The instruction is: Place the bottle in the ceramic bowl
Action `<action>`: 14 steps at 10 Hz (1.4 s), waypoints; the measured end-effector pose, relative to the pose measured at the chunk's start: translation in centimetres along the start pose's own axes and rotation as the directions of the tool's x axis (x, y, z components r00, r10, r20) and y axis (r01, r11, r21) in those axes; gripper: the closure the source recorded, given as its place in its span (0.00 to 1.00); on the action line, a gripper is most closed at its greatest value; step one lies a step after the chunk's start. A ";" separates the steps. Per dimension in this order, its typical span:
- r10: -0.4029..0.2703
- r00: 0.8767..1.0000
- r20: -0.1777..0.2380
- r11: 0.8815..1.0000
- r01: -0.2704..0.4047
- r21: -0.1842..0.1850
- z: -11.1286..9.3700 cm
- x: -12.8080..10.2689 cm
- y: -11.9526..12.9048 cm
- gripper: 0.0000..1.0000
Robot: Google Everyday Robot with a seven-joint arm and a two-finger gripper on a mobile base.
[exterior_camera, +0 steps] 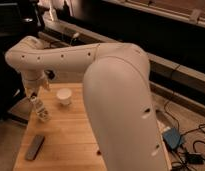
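Observation:
The bottle (41, 111) is small and clear with a pale label, and it stands tilted near the left edge of the wooden table (76, 135). My gripper (36, 96) hangs at the end of the white arm, directly over the bottle's top and right against it. Whether it grips the bottle does not show. The ceramic bowl is out of view, possibly behind the large white arm that fills the middle and right of the view.
A small white cup (63, 96) stands on the table just right of the bottle. A dark flat remote-like object (35, 147) lies near the front left corner. Dark shelving and cables run behind the table, and a blue box (172, 138) sits on the floor at right.

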 end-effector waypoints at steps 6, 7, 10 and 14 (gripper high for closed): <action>-0.090 0.991 -0.096 0.996 0.090 0.000 2.9 -1.3 3.9 0.35; -0.100 0.989 -0.111 0.995 0.101 0.003 3.3 -1.1 4.3 0.35; -0.104 0.984 -0.144 0.994 0.109 0.029 3.9 0.3 4.2 0.35; -0.072 0.984 -0.163 0.996 0.081 0.049 5.1 1.7 3.5 0.35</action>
